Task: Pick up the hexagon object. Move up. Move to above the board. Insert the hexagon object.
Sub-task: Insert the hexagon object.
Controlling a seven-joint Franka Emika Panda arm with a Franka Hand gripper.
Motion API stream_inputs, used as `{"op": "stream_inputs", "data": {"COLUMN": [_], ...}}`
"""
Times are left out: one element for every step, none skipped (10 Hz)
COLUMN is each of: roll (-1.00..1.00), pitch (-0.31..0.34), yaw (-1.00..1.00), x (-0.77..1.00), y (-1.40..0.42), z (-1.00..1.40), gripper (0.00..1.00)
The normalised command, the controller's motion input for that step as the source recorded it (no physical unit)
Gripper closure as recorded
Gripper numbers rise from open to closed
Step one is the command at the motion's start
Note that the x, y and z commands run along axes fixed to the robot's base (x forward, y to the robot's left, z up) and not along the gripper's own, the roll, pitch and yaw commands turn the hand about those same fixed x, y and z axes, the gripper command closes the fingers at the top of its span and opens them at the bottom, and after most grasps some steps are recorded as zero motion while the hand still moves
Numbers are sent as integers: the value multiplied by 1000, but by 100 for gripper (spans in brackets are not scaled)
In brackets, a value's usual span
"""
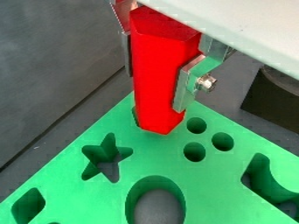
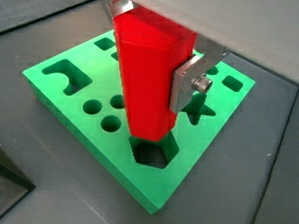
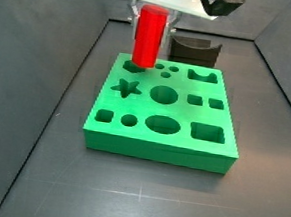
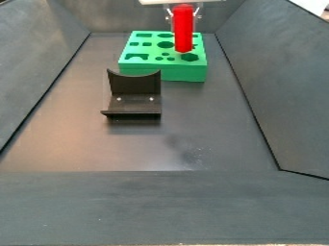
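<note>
the gripper [image 2: 158, 66] is at the upper middle of a wrist view and it clamps the hexagon object [image 2: 149, 83], a bright red upright peg, between its silver finger plates; one finger [image 2: 193, 77] with its screw shows on the side of the peg. in both wrist views the peg stands upright over the board [image 2: 87, 79], a bright green slab with many shaped holes. in that wrist view the lower end of the peg is just at the edge of a dark hexagon hole [image 2: 152, 154] near the corner of the board, and i cannot tell if the tip is already inside or only touching the top. in a wrist view the hexagon object [image 1: 158, 74] covers its hole, and a star hole [image 1: 105, 157], three small round holes [image 1: 197, 140] and an oval hole [image 1: 156, 201] lie near it. in a side view the gripper [image 3: 154, 9] is at the top middle of the frame, the peg [image 3: 148, 37] meets the far left corner of the board [image 3: 157, 142], and the fixture [image 3: 193, 50] stands just behind the board. in a side view the fixture [image 4: 133, 94] is left of centre on the dark surface [image 4: 193, 144], apart from the board [image 4: 148, 58] at the top of the frame.
</note>
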Motion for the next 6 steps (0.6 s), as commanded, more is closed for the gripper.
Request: {"op": "stream_inputs", "data": {"roll": [0, 0, 0, 0, 0, 0], "pitch": [0, 0, 0, 0, -24, -51], "yaw": [0, 0, 0, 0, 66, 89], "x": [-97, -117, -83, -20, 0, -17], "y": [74, 103, 97, 37, 23, 11], "z": [-23, -86, -66, -54, -103, -186], "gripper": [100, 100, 100, 100, 100, 100]}}
